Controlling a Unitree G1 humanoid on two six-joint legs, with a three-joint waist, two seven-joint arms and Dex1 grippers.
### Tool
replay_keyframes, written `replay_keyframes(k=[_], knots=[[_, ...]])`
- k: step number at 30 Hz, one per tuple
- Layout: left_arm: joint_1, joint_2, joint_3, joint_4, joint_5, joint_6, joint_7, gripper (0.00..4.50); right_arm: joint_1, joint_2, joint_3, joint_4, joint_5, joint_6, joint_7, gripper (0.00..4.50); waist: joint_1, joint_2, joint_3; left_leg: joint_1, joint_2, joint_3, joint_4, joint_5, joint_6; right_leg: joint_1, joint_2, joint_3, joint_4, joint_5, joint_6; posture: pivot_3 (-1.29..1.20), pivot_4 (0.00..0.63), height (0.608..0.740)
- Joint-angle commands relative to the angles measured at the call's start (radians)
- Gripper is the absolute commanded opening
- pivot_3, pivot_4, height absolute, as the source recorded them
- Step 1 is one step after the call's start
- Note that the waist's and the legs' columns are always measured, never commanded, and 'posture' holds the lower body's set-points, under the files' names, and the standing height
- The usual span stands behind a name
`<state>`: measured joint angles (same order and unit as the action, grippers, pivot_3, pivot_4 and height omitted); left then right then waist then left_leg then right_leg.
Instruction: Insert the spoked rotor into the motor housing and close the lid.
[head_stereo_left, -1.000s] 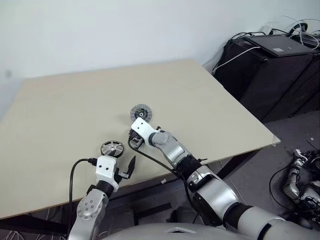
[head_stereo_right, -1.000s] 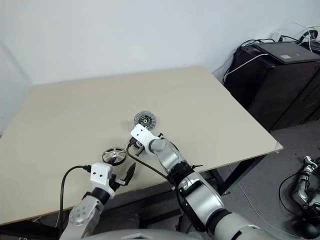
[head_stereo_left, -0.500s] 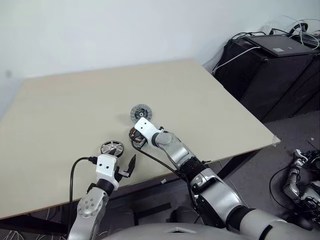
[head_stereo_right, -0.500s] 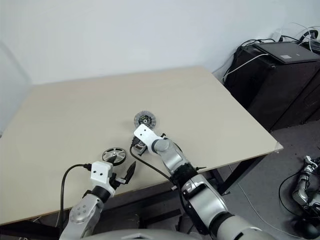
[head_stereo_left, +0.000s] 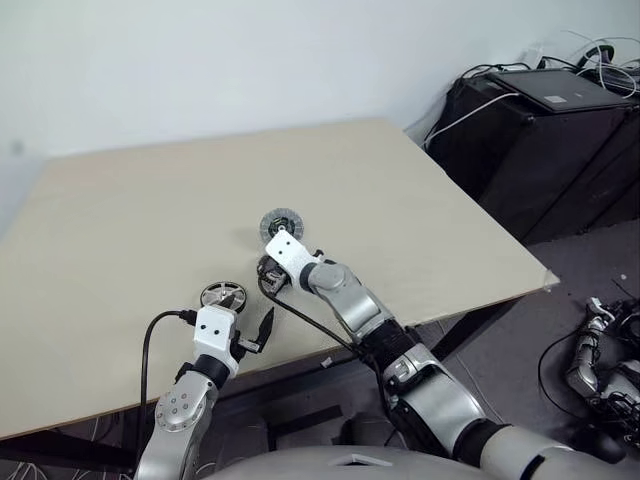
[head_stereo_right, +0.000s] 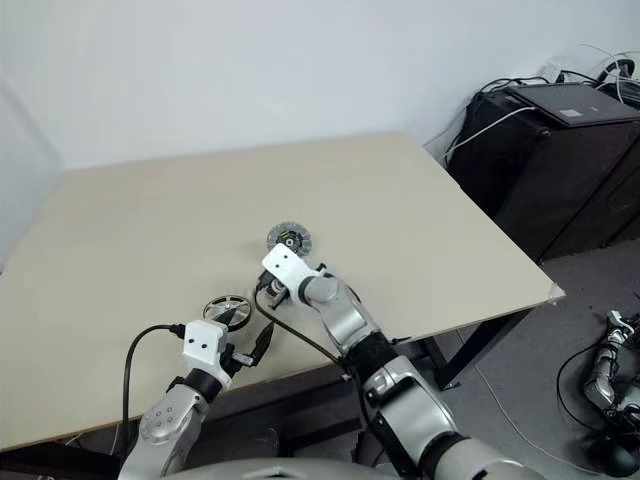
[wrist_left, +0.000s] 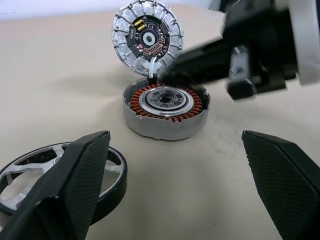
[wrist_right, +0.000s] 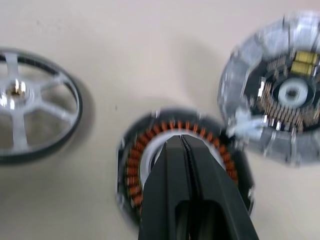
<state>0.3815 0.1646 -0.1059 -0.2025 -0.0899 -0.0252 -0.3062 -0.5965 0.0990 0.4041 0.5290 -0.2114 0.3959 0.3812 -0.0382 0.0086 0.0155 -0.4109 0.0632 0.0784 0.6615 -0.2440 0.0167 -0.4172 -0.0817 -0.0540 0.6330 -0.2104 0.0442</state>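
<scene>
Right gripper (wrist_right: 182, 142) risen slightly above motor housing (wrist_left: 165, 111).

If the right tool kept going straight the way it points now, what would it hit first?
Most likely the motor housing. The right tool, shut, points down at the silver centre inside the copper windings. The lid and the spoked rotor lie off to either side. How far above the housing it is stays unclear.

table (head_stereo_left: 420, 220): my rotor (head_stereo_left: 223, 296) nearest its front edge, left | housing (wrist_left: 165, 111) just right and behind rotor | lid (head_stereo_left: 281, 224) behind housing, touching it, inner face showing
</scene>
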Motion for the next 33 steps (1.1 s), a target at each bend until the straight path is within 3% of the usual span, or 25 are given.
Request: replay_keyframes(k=[1, 13, 21, 33], knots=[[-0.003, 0.0, -0.001, -0.017, 0.0, -0.009, 0.002, 4.5, -0.054, 0.019, -0.01, 0.072, -0.002, -0.053, -0.024, 0.02, 0.0, 0.0, 0.0, 0.0, 0.0, 0.0, 0.0, 0.0, 0.0, 0.0, 0.0, 0.0, 0.0, 0.0, 0.0, 0.0, 0.0, 0.74], [0.017, -0.003, 0.003, -0.033, -0.001, -0.009, 0.013, 4.5, -0.129, 0.006, -0.052, 0.312, -0.004, -0.142, -0.074, 0.02, -0.001, 0.0, 0.0, 0.0, 0.0, 0.0, 0.0, 0.001, 0.001, 0.0, 0.0, 0.0, 0.0, 0.0, 0.0, 0.0, 0.0, 0.74], [0.0, 0.005, 0.003, -0.023, -0.006, -0.002, 0.004, 4.5, -0.038, -0.054, -0.044, 0.173, 0.001, -0.089, -0.018, 0.02, 0.002, 0.0, 0.0, 0.0, 0.0, 0.0, 0.0, 0.0, 0.0, 0.001, 0.0, 0.0, 0.0, 0.0, 0.0, 0.0, 0.0, 0.74], [-0.017, 0.002, -0.004, -0.014, -0.004, 0.007, -0.011, 4.5, -0.045, 0.005, -0.069, 0.054, 0.031, -0.118, -0.052, 0.02, -0.001, 0.001, 0.001, 0.0, 0.0, 0.0, 0.0, 0.001, 0.001, 0.0, 0.001, 0.0, 0.0, 0.0, 0.0, 0.0, 0.0, 0.74]])
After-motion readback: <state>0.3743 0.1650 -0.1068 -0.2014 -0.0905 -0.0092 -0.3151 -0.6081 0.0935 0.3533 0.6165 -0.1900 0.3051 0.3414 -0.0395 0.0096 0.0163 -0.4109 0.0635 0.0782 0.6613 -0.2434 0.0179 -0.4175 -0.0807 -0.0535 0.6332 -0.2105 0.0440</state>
